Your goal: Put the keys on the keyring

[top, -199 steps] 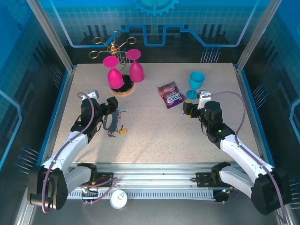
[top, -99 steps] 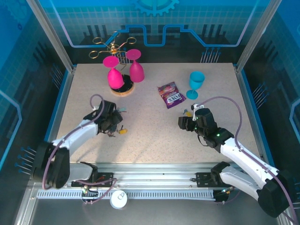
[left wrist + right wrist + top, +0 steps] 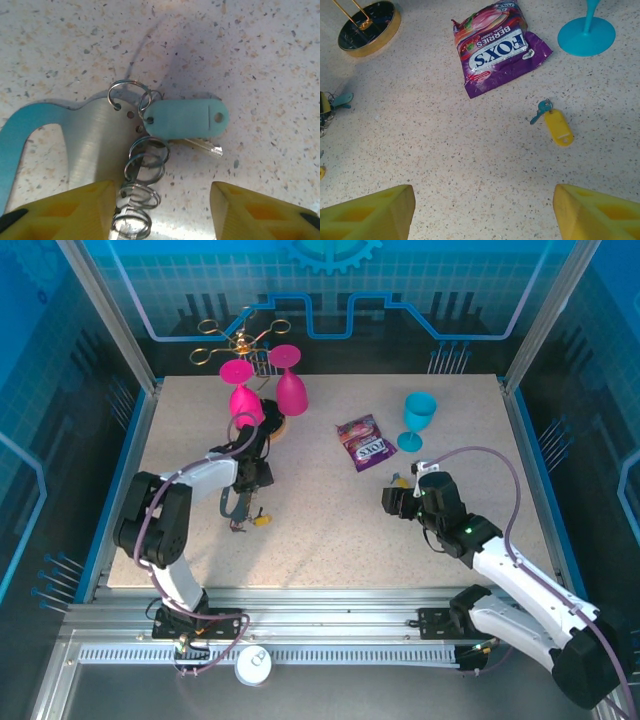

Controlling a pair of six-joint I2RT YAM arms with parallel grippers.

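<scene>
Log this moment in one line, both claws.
left claw: open, straddling keyring rings | right claw: open, above table | yellow-tag key: loose on table, ahead of right claw

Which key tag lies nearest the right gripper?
The yellow key tag with the teal-headed key, beside the purple candy packet. The pale green key tag lies at the left gripper instead.

The candy packet (image 3: 497, 47) on the desk (image 3: 470, 165) carries the brand name "FOX'S" in large dark blue letters on a white band. The word "BERRIES" stands beside it in smaller white letters. In the right wrist view both appear upside down. Finer print on the packet is too small to read.
</scene>
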